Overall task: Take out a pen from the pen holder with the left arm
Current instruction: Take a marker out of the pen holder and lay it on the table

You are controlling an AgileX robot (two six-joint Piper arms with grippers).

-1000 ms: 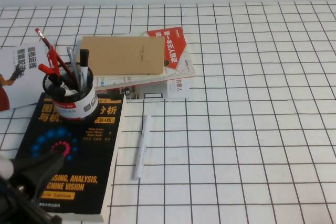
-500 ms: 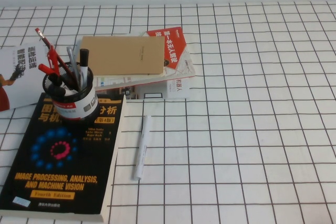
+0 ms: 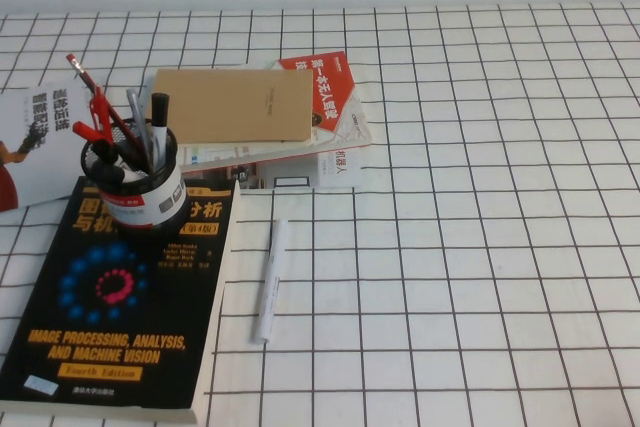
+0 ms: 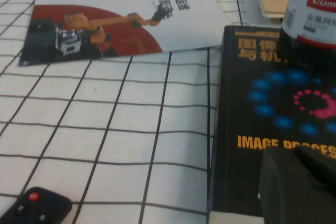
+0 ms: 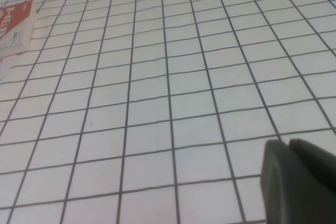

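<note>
A black mesh pen holder [image 3: 133, 179] with a red-and-white label stands on a black textbook [image 3: 125, 297] at the left. It holds several pens and red-handled tools [image 3: 150, 132]. On the table right of the book lies a white pen [image 3: 271, 280]. Neither arm shows in the high view. In the left wrist view my left gripper [image 4: 294, 153] is shut and empty, in front of the black textbook [image 4: 262, 103], short of the holder [image 4: 312, 9]. My right gripper [image 5: 289, 142] is shut over bare grid cloth.
Behind the holder a brown notebook [image 3: 235, 105] lies on a stack with a red-and-white book [image 3: 330, 87]. A brochure [image 3: 35, 142] lies at the far left. A black remote [image 4: 34, 208] sits on the cloth near the left arm.
The left gripper, seen at the bottom left corner of the high view a second ago, has drawn back out of that view. The pens and books have not moved.
</note>
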